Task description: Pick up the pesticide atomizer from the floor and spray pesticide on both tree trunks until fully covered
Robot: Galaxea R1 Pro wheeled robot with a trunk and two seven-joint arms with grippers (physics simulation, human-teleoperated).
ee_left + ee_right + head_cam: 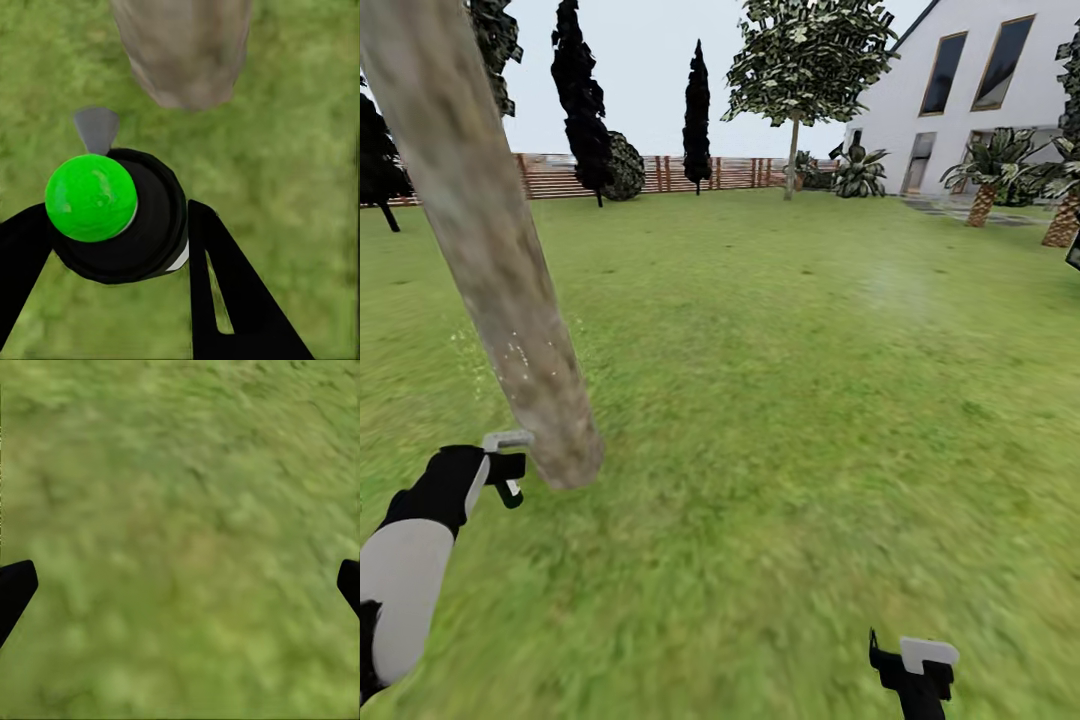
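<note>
The trunk [510,300] looks rough, matt, mottled bark; beside it, the atomizer [131,225] is smooth black plastic, its top [91,197] glossy green.

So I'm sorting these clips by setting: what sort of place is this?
A simulated back garden, most likely: a wide green lawn, a brown slatted wooden fence along the far edge, and a white house to one side. A leaning tree trunk stands close by.

Surface: green lawn [780,400] | Standing on it: mottled grey-brown tree trunk [510,300], leaning, base just beyond the left gripper [510,470] | Under the right gripper [915,665]: bare grass | Far edge: second leafy tree [800,70], brown slat fence [660,172]
</note>
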